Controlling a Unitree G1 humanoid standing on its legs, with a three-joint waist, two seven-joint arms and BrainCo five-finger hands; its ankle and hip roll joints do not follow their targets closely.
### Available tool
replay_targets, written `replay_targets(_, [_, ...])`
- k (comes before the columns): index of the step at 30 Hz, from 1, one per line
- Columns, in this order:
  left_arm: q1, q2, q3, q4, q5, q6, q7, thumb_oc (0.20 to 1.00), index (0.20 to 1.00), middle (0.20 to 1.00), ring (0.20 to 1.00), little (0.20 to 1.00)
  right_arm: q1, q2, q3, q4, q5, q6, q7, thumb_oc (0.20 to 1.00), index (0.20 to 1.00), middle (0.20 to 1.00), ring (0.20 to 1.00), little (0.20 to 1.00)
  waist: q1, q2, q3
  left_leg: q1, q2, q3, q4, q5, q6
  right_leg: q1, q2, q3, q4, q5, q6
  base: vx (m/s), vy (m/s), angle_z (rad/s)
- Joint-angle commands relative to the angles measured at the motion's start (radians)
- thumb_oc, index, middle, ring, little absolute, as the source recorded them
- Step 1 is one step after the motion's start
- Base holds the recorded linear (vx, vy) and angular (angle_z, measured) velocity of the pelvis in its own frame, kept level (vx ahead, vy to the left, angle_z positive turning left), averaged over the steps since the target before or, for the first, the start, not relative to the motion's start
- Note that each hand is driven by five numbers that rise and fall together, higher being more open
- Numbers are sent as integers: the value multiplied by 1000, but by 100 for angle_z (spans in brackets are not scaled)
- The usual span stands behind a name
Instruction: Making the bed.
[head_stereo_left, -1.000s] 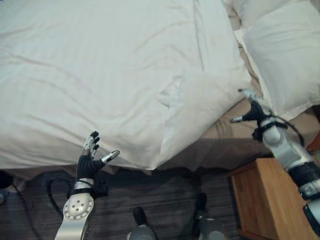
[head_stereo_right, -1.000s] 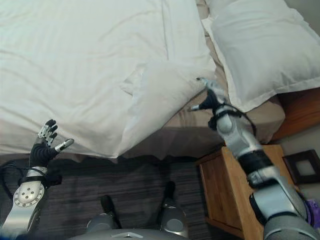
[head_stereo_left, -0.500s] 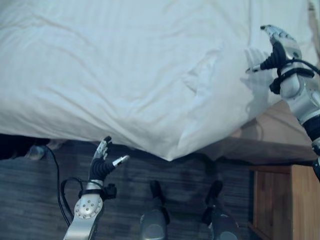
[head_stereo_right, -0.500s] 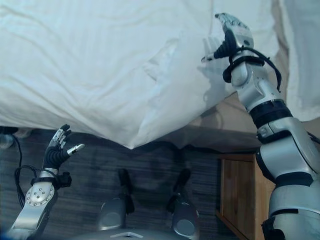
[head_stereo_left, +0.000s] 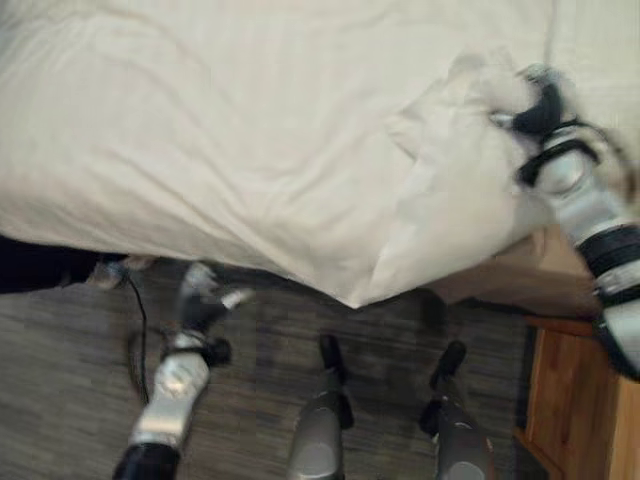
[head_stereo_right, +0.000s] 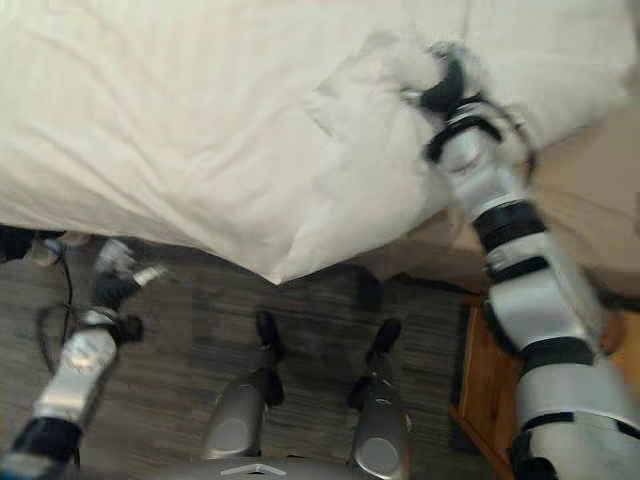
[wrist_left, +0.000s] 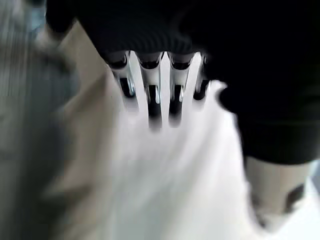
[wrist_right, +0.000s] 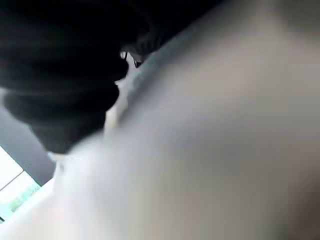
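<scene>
In the left eye view, we see the white duvet (head_stereo_left: 250, 130) spread over the bed, its folded corner hanging over the near edge above the striped floor (head_stereo_left: 60, 400). The right hand (head_stereo_left: 540, 105) is at that bunched fold; we cannot tell its fingers' state. A wooden nightstand (head_stereo_left: 590, 400) stands at right. In the left wrist view, the left hand (wrist_left: 160, 95) holds nothing, fingers straight, just before the duvet's edge.

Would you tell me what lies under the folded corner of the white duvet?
Under the white duvet corner, a tan mattress side shows beside the wooden nightstand. Anything further beneath is covered.
</scene>
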Motion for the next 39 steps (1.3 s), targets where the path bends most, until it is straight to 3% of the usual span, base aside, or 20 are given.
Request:
replay_targets(1, [21, 13, -41, -57, -4, -45, 17, 1000, 1000, 1000, 1000, 1000, -89, -25, 34, 58, -5, -2, -36, 200, 200, 200, 200, 200, 3, -12, -17, 51, 25, 51, 6, -49, -63, -2, -46, 88, 15, -116, 123, -28, 47, -1])
replay_targets(2, [5, -3, -32, -48, -20, -41, 14, 1000, 1000, 1000, 1000, 1000, -67, 11, -6, 74, -2, 8, -46, 200, 200, 200, 200, 200, -17, -15, -23, 67, 18, 54, 6, -59, -59, 7, -49, 92, 15, -112, 124, -57, 129, 0])
replay_targets(4, [-9, -50, -39, -13, -11, 1, 8, 1000, 1000, 1000, 1000, 1000, 132, 83, -82, -94, -86, 29, -53, 200, 200, 200, 200, 200, -92, -81, -33, 148, -9, 83, 6, -78, -25, 68, -55, 97, 15, -87, 112, -83, 154, -6])
replay_targets(5, [-3, -61, -41, -12, -3, 14, 7, 1000, 1000, 1000, 1000, 1000, 209, 121, -104, -134, -103, 33, -48, 200, 200, 200, 200, 200, -102, -94, -44, 182, -13, 72, 6, -109, -26, 98, -55, 105, 15, -101, 123, -1, 69, -8])
replay_targets(7, [2, -58, -43, -14, -3, 15, 7, 1000, 1000, 1000, 1000, 1000, 221, 123, -109, -143, -107, 36, -48, 200, 200, 200, 200, 200, -100, -98, -46, 186, -15, 73, 6, -111, -25, 102, -57, 106, 15, -102, 124, 34, 57, -9])
replay_targets(8, [16, -74, -38, -2, -7, 32, -2, 1000, 1000, 1000, 1000, 1000, 340, 124, -146, -234, -125, 32, -24, 200, 200, 200, 200, 200, -131, -126, -70, 228, -21, 86, 6, -124, -17, 133, -56, 114, 15, -98, 124, -5, 72, -28])
replay_targets(11, [17, -74, -40, -3, -7, 32, -1, 1000, 1000, 1000, 1000, 1000, 343, 123, -148, -237, -126, 34, -23, 200, 200, 200, 200, 200, -130, -126, -68, 231, -21, 86, 6, -126, -17, 136, -56, 114, 15, -99, 125, -16, 41, -26])
replay_targets(12, [44, -94, -34, -14, 3, 55, -21, 1000, 1000, 1000, 1000, 1000, 502, 143, -180, -319, -138, 15, 15, 200, 200, 200, 200, 200, -169, -162, -94, 281, -26, 126, 6, -124, -1, 165, -54, 114, 15, -77, 119, 22, 130, -14])
replay_targets(13, [67, -98, -19, -16, 2, 72, -38, 1000, 1000, 1000, 1000, 1000, 617, 110, -236, -372, -134, 4, 36, 200, 200, 200, 200, 200, -212, -185, -135, 324, -24, 136, 6, -155, -4, 188, -47, 134, 15, -86, 133, 23, 131, -18])
replay_targets(18, [121, -110, 8, -18, 12, 90, -69, 1000, 1000, 1000, 1000, 1000, 764, 51, -313, -381, -170, 8, 69, 200, 200, 200, 200, 200, -265, -206, -183, 357, -19, 172, 6, -166, -5, 202, -47, 140, 15, -85, 138, 2, 28, -42])
replay_targets(19, [122, -111, 7, -18, 12, 90, -69, 1000, 1000, 1000, 1000, 1000, 766, 50, -313, -382, -170, 8, 69, 304, 304, 304, 304, 304, -264, -206, -184, 357, -20, 172, 6, -166, -5, 202, -47, 141, 15, -85, 138, 0, 0, 0])
replay_targets(20, [125, -114, 11, -9, 11, 91, -74, 1000, 1000, 1000, 1000, 1000, 783, 42, -320, -361, -179, 10, 72, 1000, 1000, 1000, 1000, 1000, -271, -207, -189, 361, -19, 177, 6, -167, -4, 204, -48, 141, 15, -86, 138, -10, -10, -4])
replay_targets(28, [156, -135, 36, 46, -16, 78, -104, 1000, 1000, 1000, 1000, 1000, 878, -34, -341, -114, -260, 26, 102, 1000, 1000, 1000, 1000, 1000, -310, -201, -197, 399, -32, 209, 6, -180, 6, 205, -49, 163, 15, -90, 138, -31, -23, -15])
replay_targets(33, [153, -164, 40, 93, -21, 68, -104, 1000, 1000, 1000, 1000, 1000, 943, 12, -330, 104, -320, 45, 107, 1000, 1000, 1000, 1000, 1000, -303, -202, -192, 414, -38, 200, 6, -189, 12, 219, -46, 165, 15, -92, 135, -11, -23, -3])
replay_targets(36, [150, -171, 32, 100, -15, 71, -105, 1000, 1000, 1000, 1000, 1000, 970, 85, -307, 366, -404, 107, 106, 1000, 1000, 1000, 1000, 1000, -282, -205, -194, 413, -34, 180, 6, -191, 11, 234, -46, 151, 15, -98, 133, 6, -50, 4])
replay_targets(39, [150, -179, 23, 101, -19, 77, -104, 1000, 1000, 1000, 1000, 1000, 976, 119, -308, 475, -432, 143, 95, 1000, 1000, 1000, 1000, 1000, -271, -205, -191, 414, -33, 173, 6, -189, 10, 243, -47, 141, 15, -100, 133, 19, -30, 14])
